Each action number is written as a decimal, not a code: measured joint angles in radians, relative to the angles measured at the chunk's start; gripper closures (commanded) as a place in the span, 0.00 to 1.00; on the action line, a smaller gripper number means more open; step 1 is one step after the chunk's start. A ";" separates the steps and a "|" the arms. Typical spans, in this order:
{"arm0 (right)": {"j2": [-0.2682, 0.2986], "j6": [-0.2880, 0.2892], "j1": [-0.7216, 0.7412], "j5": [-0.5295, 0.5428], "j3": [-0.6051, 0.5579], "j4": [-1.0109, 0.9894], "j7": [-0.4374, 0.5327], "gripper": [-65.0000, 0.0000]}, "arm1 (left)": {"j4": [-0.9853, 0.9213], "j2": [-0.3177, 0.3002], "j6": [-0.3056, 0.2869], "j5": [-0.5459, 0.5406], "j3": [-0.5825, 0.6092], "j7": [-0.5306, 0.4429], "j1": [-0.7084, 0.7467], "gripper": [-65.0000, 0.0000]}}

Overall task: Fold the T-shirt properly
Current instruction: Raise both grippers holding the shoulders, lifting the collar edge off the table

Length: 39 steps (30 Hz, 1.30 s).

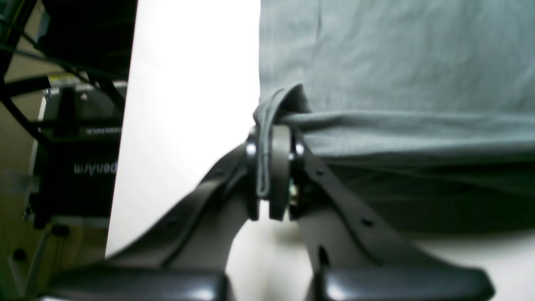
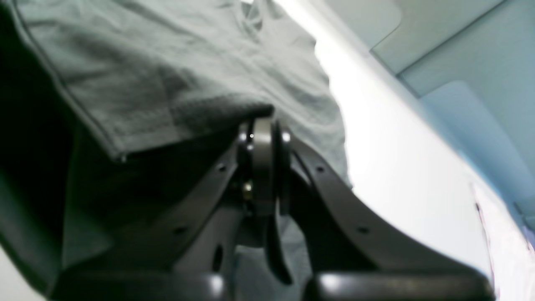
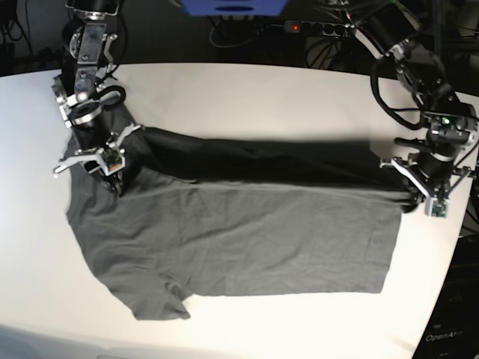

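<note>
Two grips on one edge: T-shirt (image 3: 247,239) lies flat on the white table (image 3: 262,90), long axis across it, far long edge lifted and taut. Right gripper (image 3: 108,161) is clamped on its shoulder end, left gripper (image 3: 419,191) on its hem corner. Free cloth lies toward the near edge; fold probably goes that way.
</note>
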 measured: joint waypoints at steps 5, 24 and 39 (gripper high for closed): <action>0.001 0.000 0.023 -0.001 0.000 -0.029 0.000 0.99 | -0.014 -0.015 -0.001 0.056 -0.003 -0.003 -0.018 0.96; 0.035 0.003 0.075 -0.001 0.000 -0.090 -0.026 0.99 | -0.087 -0.014 0.000 0.071 0.000 -0.006 -0.064 0.96; 0.035 0.004 0.076 -0.001 0.000 -0.090 -0.029 0.99 | -0.087 -0.033 -0.004 0.068 -0.006 -0.006 -0.081 0.96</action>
